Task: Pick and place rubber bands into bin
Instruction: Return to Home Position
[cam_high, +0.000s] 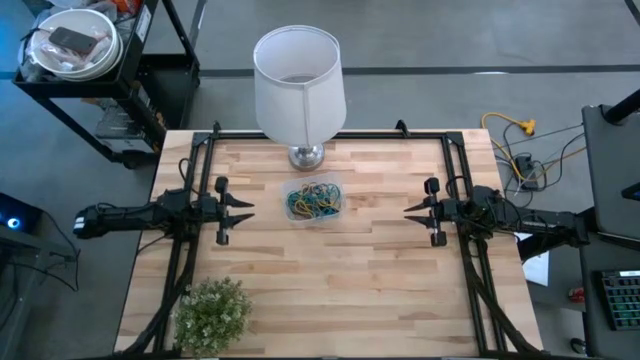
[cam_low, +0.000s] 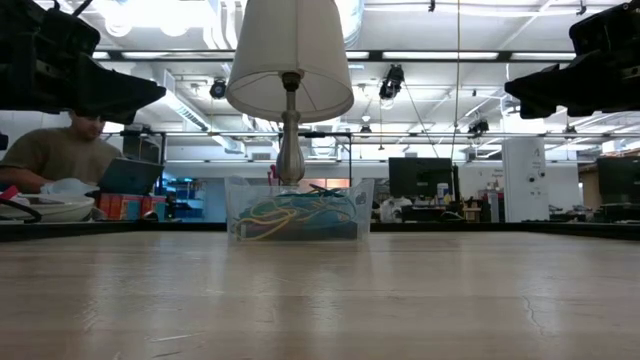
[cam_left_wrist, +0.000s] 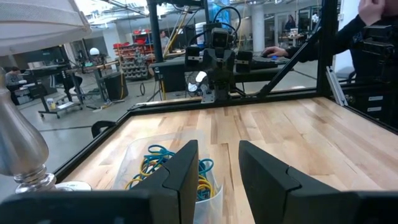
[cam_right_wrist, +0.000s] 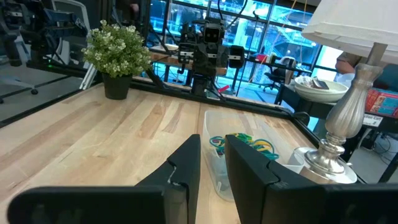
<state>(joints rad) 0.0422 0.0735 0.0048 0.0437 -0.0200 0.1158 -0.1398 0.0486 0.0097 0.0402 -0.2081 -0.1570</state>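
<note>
The bin is a small see-through tub that rests on its base on the wooden table, just in front of the lamp. A tangle of rubber bands in blue, yellow, green and dark colours lies inside it; the low view shows the rubber bands behind the tub's clear wall. My left gripper hovers open to the left of the bin and points at it. My right gripper hovers open on the bin's right, facing it. In the wrist views the bin sits just beyond my open fingers.
A lamp with a white shade stands on its metal base right behind the bin. A potted plant stands at the near left corner. Black frame rails border the table. Bare wood lies in front of the bin.
</note>
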